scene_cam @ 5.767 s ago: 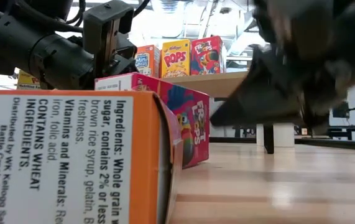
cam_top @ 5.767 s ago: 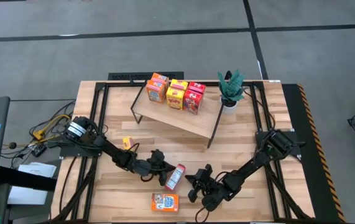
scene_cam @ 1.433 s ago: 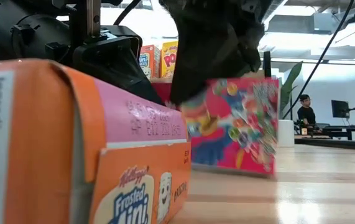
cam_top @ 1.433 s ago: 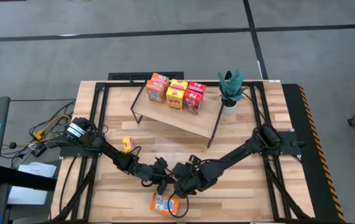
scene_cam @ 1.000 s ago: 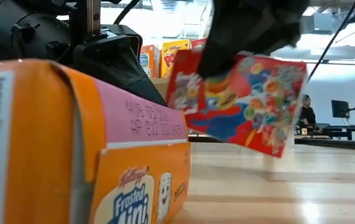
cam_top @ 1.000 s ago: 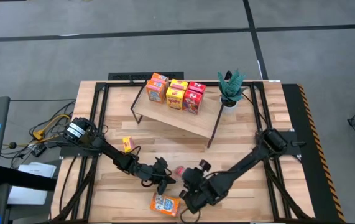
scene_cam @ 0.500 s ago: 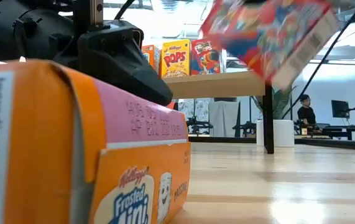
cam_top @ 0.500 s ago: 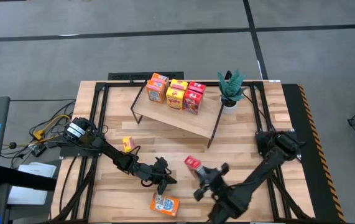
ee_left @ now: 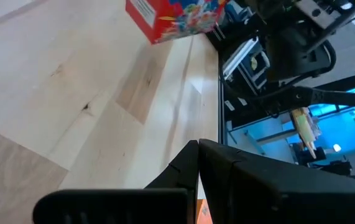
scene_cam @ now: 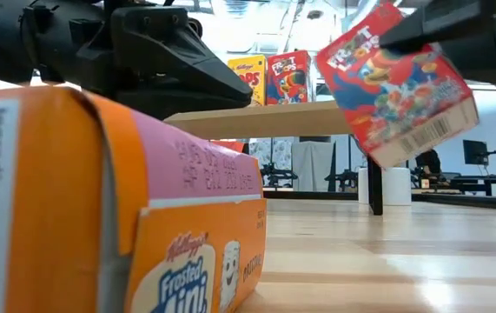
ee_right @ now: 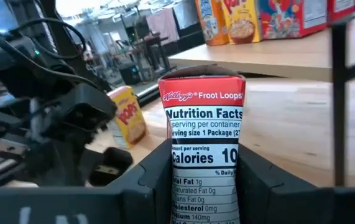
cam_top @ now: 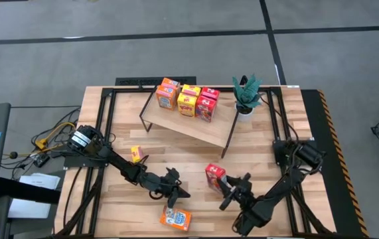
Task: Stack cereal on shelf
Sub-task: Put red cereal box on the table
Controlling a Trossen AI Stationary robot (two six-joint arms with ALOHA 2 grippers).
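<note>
**Holding one red cereal box above the table**

My right gripper (cam_top: 224, 186) is clamped on a red cereal box (cam_top: 214, 176), one finger on each broad face, the nutrition panel facing my right wrist camera. The box is off the tabletop (cam_top: 196, 154) and tilted; from table height it hangs in the air in front of the shelf (cam_top: 189, 123), lower corner down, printed front showing. It sits near the front of the table, right of centre, close to the shelf's nearest leg.

My left gripper (cam_top: 176, 192) is closed on nothing, fingers together, low over the table just left of the held box and just behind the orange box (cam_top: 176, 217).

Items on the table:
- Orange box, lying flat at the front edge, printed front up. It fills the near left of the low view.
- Small yellow box (cam_top: 135, 153), standing on the tabletop beside my left arm, left of the shelf.
- Shelf, light-wood board on thin black legs, set at an angle toward the back of the table.
- Cluster of boxes (cam_top: 188, 101) on the shelf's back portion: orange at the left, yellow in the middle, red at the right, standing upright and touching.
- Potted plant (cam_top: 245, 93), white pot, just beside the shelf's right end.
</note>
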